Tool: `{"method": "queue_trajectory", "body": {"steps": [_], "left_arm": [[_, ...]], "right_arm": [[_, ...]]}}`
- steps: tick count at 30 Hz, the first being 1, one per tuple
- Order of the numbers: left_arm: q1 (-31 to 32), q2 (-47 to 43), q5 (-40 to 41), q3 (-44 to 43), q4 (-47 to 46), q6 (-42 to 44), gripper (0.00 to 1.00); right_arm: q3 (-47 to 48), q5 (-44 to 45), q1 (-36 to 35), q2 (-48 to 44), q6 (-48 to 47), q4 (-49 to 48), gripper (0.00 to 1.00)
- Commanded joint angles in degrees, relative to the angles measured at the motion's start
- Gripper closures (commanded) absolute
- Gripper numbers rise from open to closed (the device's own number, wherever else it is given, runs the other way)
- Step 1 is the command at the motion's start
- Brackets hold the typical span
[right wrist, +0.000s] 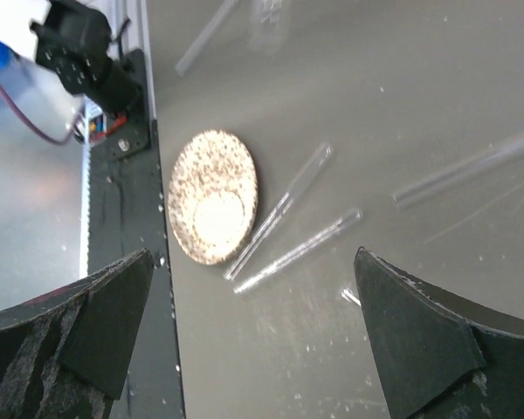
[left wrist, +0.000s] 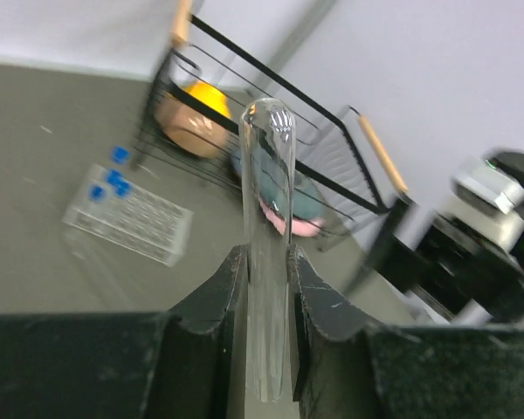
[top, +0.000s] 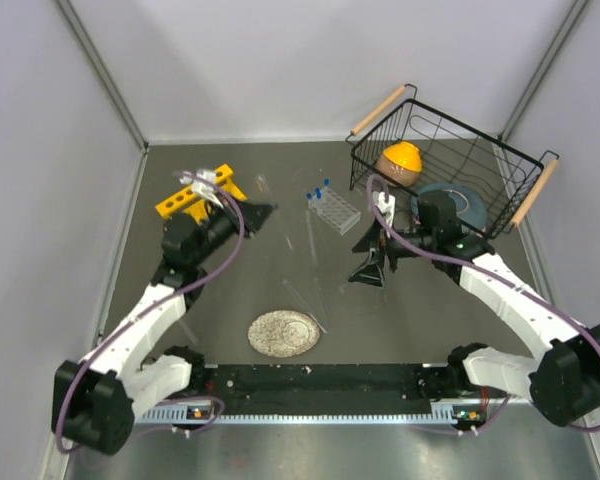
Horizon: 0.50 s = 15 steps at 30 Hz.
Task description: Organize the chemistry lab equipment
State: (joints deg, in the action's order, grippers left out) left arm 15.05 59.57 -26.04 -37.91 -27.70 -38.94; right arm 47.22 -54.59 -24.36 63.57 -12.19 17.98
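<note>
**Left gripper (left wrist: 266, 262) clamped on 1 clear test tube (left wrist: 266, 166), held off the table (left wrist: 35, 131).**
The tube looks light, slippery and fragile, so take it gently at its middle. Right gripper (right wrist: 253, 297), fingers wide apart, hangs above 2 loose tubes (right wrist: 284, 209).

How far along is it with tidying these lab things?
Blue-capped vials already stand in the clear rack. The left gripper grips one test tube; the right gripper hangs open. Several loose tubes lie on the table by the speckled disc, not yet racked.
</note>
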Motion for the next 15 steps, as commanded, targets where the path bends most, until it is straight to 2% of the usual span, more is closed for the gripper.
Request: {"method": "queue_trajectory", "body": {"steps": [1,2,8,15], "left_arm": [[7.35,-7.71,4.41,6.26,-7.19,-9.92,0.96],[9.71,-8.5,5.12,7.05,-7.71,-10.63,0.96],[17.19,-10.27,10.4,12.86,-11.85,-14.94,0.96],[22.3,-8.24,13.03,13.74,-13.16,-14.68,0.96]], "right_arm": [[6.64,-6.22,-1.91,4.53,16.12,-15.76,0.01],[7.44,-6.93,-2.62,7.07,20.75,-17.43,0.01],[10.26,-6.93,-7.01,13.67,31.24,-23.5,0.01],[7.45,-8.17,-11.22,15.18,39.69,-31.33,0.01]]}}
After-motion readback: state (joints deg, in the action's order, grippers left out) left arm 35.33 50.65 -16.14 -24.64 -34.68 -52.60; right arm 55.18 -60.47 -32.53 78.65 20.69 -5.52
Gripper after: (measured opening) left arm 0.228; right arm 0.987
